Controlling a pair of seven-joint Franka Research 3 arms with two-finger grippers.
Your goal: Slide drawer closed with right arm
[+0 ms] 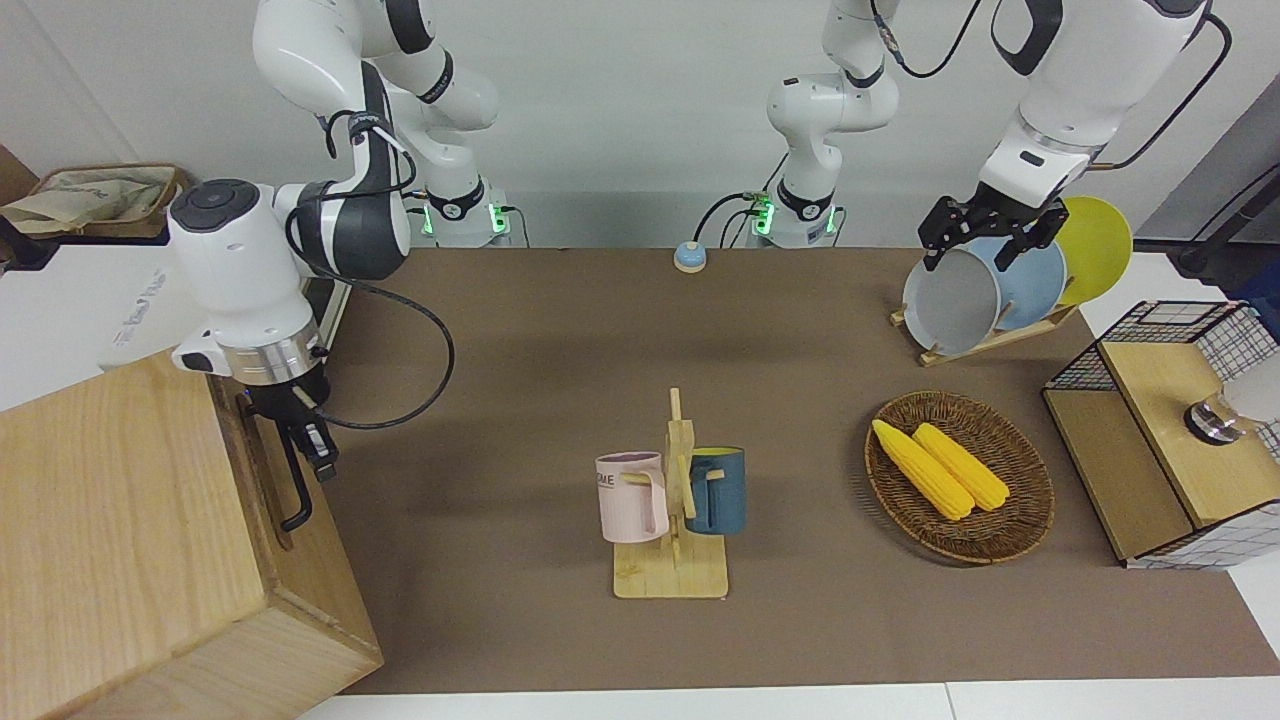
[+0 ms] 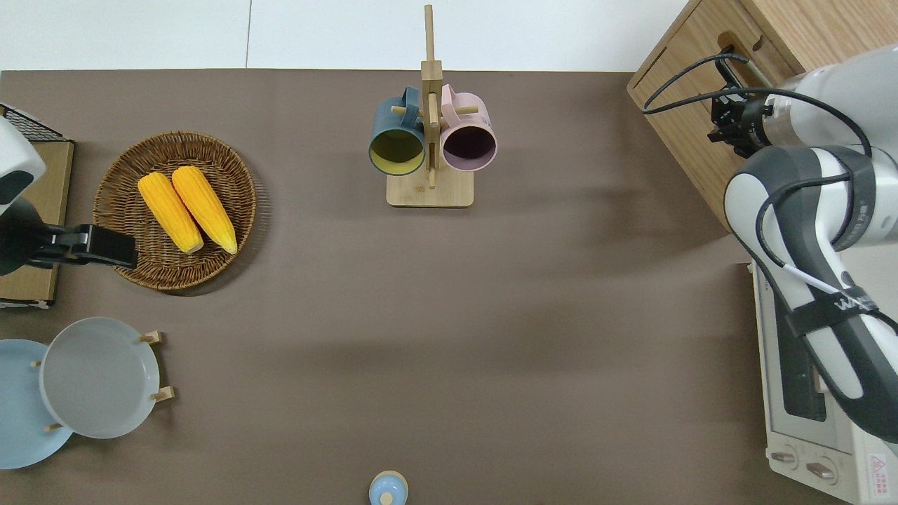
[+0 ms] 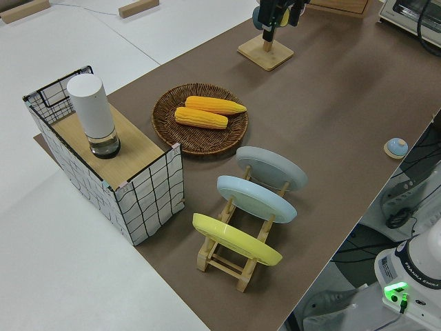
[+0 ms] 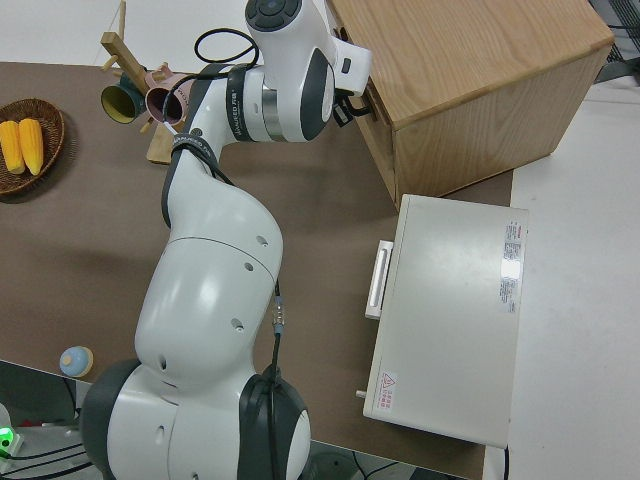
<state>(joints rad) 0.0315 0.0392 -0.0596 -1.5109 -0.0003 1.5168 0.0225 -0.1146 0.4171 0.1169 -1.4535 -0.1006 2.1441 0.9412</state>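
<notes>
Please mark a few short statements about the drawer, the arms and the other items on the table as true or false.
1. The right gripper is at the drawer's black handle. True.
2. The basket holds three corn cobs. False: two corn cobs.
3. The pink mug and the blue mug hang on the wooden stand. True.
4. The left arm is pushing the drawer. False: it is parked.

Plain white wall (image 1: 620, 120) rises at the robots' side, brown mat (image 2: 435, 315) covers a white table (image 2: 140, 35), evenly lit with soft shadows.
</notes>
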